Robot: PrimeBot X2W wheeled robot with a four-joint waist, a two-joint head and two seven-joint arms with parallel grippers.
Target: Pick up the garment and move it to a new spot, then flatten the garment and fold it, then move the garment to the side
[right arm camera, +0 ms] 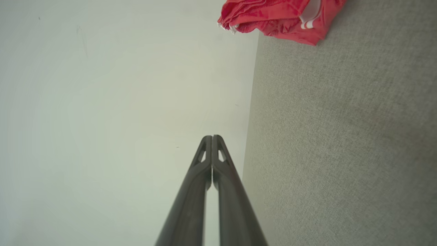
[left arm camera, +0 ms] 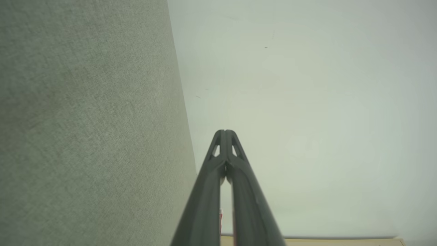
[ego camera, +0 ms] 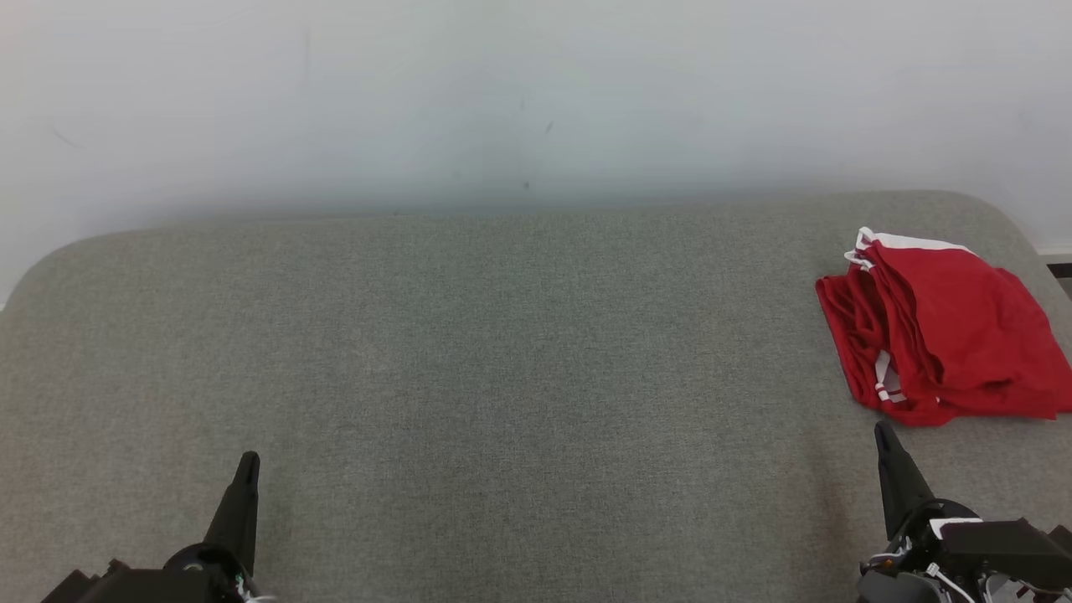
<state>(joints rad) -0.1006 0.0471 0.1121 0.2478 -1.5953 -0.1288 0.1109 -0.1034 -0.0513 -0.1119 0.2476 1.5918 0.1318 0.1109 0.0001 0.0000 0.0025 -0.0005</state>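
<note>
We read this as the tail end. Left gripper (ego camera: 249,459) sits low at the left, jaws pressed together, holding nothing. Right gripper (ego camera: 882,431) is the same at the lower right, just short of the garment (ego camera: 946,335). The garment is red with white trim, lying in a folded stack at the far right of the surface (ego camera: 502,377), near its edge, touching neither gripper. It looks folded and set aside to us, so the next move likely calls for little — at most a check that the stack lies fully on the top. The surface is grey woven cloth with rounded far corners — plain pale wall (ego camera: 502,100) behind.
</note>
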